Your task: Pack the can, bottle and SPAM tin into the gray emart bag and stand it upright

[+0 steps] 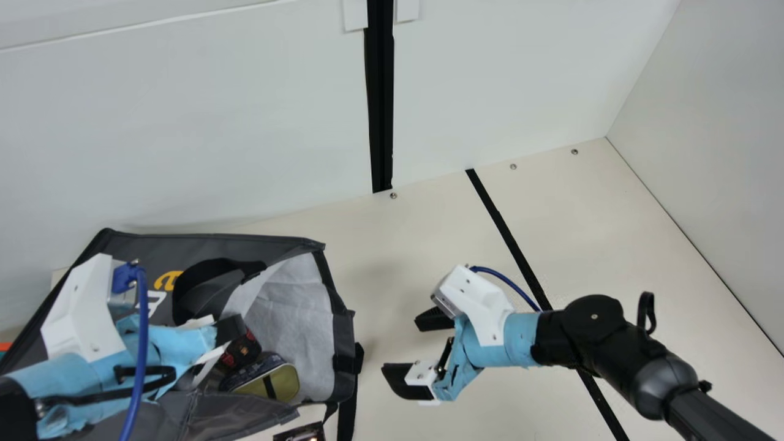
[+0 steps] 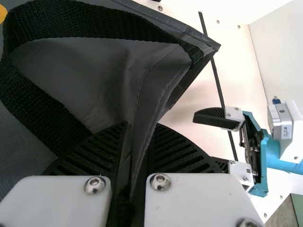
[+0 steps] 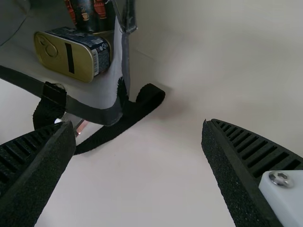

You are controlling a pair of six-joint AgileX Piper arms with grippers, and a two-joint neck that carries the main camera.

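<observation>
Foremost, left gripper (image 1: 229, 329), clamped on a folded edge of the gray fabric bag with black trim (image 1: 159, 245). Bag on its side, mouth facing the right gripper (image 1: 404, 346), fingers apart; cream table (image 1: 380, 263) between. Within: gold-lidded, round-cornered metal tin (image 1: 269, 383), dark red-printed container (image 1: 242, 350); pale matte lining (image 1: 294, 331). Handle: black woven webbing (image 2: 109, 20).

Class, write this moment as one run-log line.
left gripper: jaws shut on gray bag; right gripper: jaws open, beside bag; SPAM tin: inside bag; bag: lying down
</observation>
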